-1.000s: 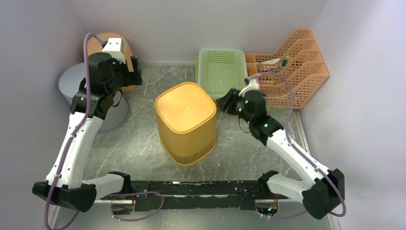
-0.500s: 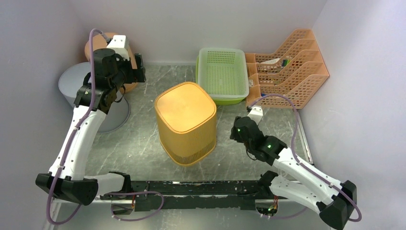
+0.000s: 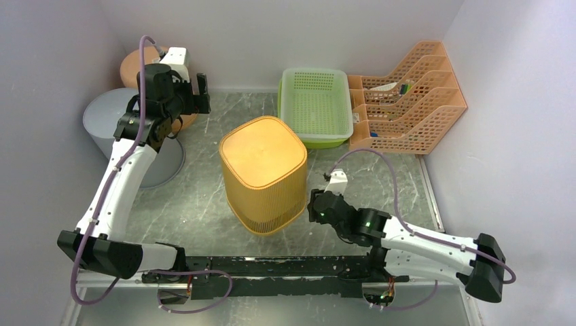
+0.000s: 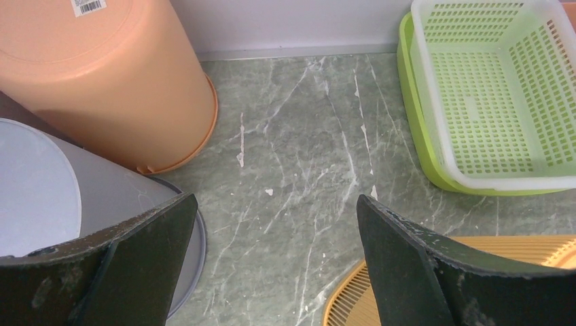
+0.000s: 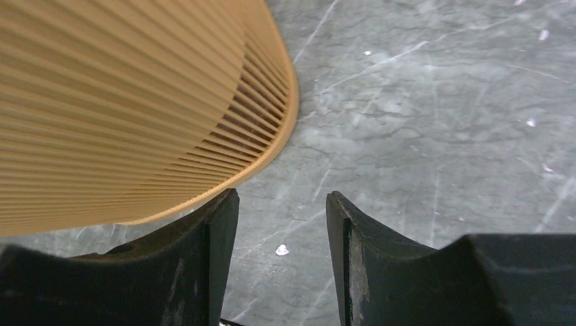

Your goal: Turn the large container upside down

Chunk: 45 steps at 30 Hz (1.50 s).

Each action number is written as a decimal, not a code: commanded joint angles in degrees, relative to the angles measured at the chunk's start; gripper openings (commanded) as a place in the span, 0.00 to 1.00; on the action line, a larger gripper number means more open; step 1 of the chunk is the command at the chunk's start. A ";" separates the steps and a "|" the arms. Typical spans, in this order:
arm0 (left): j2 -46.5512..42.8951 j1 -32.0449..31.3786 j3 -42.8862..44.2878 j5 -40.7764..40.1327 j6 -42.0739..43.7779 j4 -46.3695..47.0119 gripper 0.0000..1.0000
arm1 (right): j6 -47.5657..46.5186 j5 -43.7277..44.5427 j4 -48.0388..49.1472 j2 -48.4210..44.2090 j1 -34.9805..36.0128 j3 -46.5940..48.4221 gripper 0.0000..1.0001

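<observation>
Ribbed orange plastic container [image 3: 263, 173], rounded-square, flat base up on veined grey marbled bench [image 3: 197, 197]. Spread wide, empty: left fingers [image 4: 407, 272]. Partly apart beside slatted rim: right fingers [image 5: 197, 272].

right arm: drawn back from beside the green basket [image 3: 316, 105] toward the near edge. the right gripper [image 3: 314, 205] now sits low, just beside the lower right side of the large container [image 3: 261, 173]. left arm: the left gripper [image 3: 202, 92] has shifted slightly back and right, toward the rear wall.
</observation>
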 commanded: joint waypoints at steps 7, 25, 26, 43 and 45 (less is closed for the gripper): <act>0.53 -0.26 9.25 4.28 3.95 -0.85 0.99 | -6.37 -3.17 24.23 14.89 0.89 1.61 0.51; -2.23 -0.25 11.81 10.04 4.06 -3.48 0.99 | -11.34 -4.83 39.18 55.17 -5.38 33.54 0.54; -2.55 -0.26 11.10 9.98 4.22 -3.28 1.00 | -11.38 -4.85 39.84 56.69 -6.46 35.17 0.54; -3.19 -0.26 7.08 7.62 3.39 -0.60 1.00 | -18.23 1.29 37.16 54.17 -6.79 37.87 0.54; -2.43 -0.26 7.87 7.73 2.77 -0.52 0.99 | -18.25 0.66 35.87 51.22 -4.18 35.45 0.54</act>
